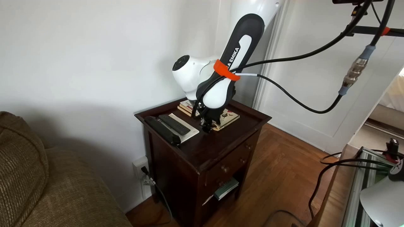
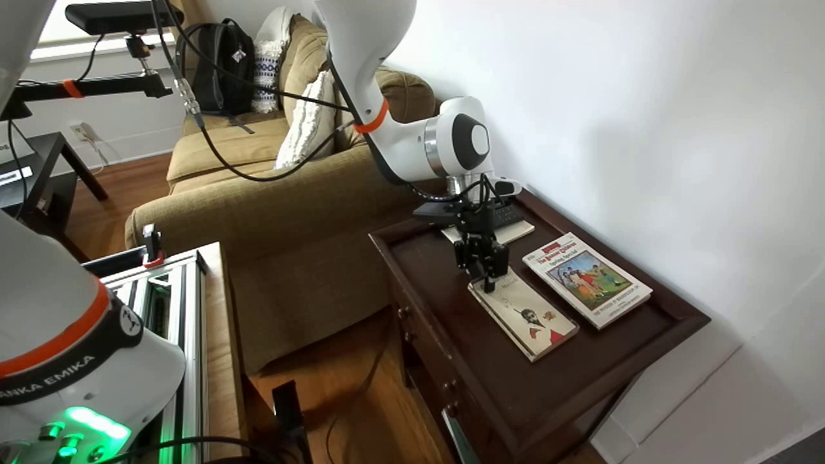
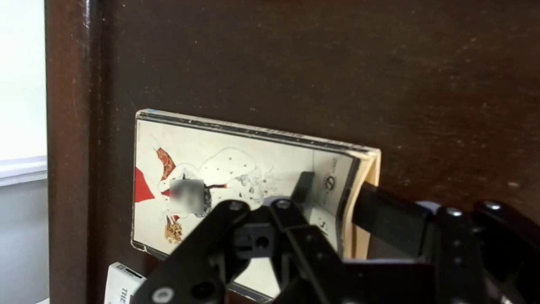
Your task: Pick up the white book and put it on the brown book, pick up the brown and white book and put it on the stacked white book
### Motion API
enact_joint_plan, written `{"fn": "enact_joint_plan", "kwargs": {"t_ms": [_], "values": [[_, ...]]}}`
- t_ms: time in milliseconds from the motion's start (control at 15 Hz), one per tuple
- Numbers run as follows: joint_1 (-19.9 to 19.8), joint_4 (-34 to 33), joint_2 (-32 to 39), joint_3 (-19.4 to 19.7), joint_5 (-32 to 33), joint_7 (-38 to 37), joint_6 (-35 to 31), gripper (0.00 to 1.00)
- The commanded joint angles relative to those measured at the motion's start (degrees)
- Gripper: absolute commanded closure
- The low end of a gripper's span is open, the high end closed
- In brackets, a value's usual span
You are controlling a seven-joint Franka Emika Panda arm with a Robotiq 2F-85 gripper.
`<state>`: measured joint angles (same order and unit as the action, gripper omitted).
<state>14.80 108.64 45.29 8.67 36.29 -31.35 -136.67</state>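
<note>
Two books lie stacked: the white book on top, presumably over the brown book, whose cover is hidden. Your gripper is closing on the white book's end, bowing its cover. I judge the grip nearly closed; the brown and white book lies just beside the pair.

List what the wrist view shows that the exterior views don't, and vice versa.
Wrist view only: a small round printed mark near one end of the white book.

Exterior views only: the remote, the sofa, the white arm links and, in an exterior view, the cover picture of the brown and white book; the wrist view catches just that book's corner.

Shared: the white book, part of the brown and white book, the claw at the white book's end, and the dark tabletop.
</note>
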Motion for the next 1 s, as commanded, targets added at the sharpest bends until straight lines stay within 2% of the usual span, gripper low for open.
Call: {"fn": "enact_joint_plan", "kwargs": {"t_ms": [0, 67, 533, 933], "values": [[0.8, 0.1, 1.4, 1.4, 0.2, 0.2, -1.1, 0.95], [1.0, 0.2, 1.2, 1.7, 0.4, 0.0, -1.0, 0.98], [2.3, 0.5, 0.0, 3.1, 1.2, -0.2, 0.8, 0.96], [4.3, 1.3, -2.7, 3.8, 3.0, -2.2, 7.6, 0.97]]}}
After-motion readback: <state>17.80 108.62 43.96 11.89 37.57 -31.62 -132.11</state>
